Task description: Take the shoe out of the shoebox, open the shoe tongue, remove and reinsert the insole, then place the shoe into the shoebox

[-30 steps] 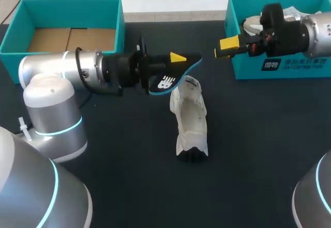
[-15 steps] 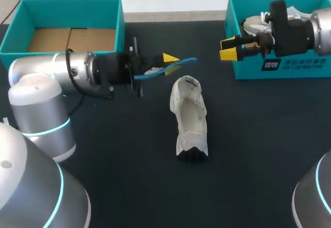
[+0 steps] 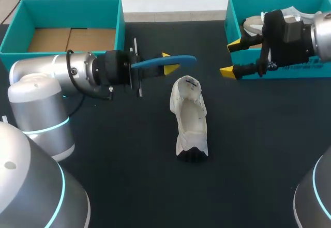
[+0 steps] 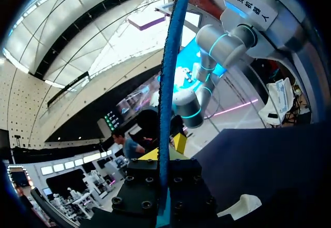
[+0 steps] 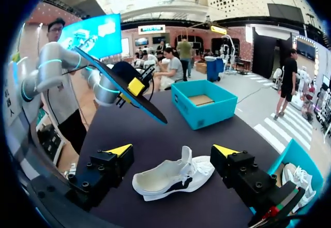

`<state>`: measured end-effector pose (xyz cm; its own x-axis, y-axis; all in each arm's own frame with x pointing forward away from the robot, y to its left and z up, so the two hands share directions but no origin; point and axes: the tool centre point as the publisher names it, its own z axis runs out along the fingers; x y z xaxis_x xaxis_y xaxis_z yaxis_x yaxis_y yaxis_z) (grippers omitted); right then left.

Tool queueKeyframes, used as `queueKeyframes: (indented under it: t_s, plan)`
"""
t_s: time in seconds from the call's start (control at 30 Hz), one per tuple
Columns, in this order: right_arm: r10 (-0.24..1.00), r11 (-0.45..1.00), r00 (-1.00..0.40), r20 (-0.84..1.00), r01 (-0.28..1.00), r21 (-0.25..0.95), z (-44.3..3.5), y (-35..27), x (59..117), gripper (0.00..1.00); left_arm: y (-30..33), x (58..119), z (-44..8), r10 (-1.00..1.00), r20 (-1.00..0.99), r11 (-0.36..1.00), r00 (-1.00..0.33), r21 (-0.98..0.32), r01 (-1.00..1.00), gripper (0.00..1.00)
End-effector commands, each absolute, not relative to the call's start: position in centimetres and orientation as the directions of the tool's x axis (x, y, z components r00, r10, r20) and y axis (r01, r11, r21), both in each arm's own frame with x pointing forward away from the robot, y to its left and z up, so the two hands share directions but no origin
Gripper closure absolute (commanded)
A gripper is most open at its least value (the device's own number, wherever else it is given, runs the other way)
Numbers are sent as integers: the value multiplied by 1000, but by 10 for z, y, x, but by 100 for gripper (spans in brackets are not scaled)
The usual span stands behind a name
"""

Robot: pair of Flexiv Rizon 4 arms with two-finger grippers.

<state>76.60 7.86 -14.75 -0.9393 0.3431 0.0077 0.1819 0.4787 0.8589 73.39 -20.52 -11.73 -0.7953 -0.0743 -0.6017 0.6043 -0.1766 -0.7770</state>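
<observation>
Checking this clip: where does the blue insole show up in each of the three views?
Head view: insole held in the left gripper, beside the white shoe.
Left wrist view: insole edge-on between its own fingers, shoe beside them.
Right wrist view: insole beyond the shoe, in the left gripper.
Shared landmark: the white shoe.

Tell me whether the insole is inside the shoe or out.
Out: the left gripper holds the blue insole in the air, apart from the white shoe.
</observation>
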Motion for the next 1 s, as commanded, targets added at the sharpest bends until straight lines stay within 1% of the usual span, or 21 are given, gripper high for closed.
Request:
queueKeyframes:
  t_s: [0.03, 0.9, 1.0]
  plan:
    - [423, 535, -903, -80, 177, 826, -142, 82, 759, 0, -206, 733, -118, -78, -601, -175, -795, -777, 605, 100]
    - [423, 535, -903, -80, 177, 826, -142, 82, 759, 0, -206, 733, -118, -78, -601, -175, -795, -777, 605, 100]
    - [402, 549, -906, -132, 123, 827, -144, 84, 758, 0, -206, 733, -118, -78, -601, -175, -795, -777, 605, 100]
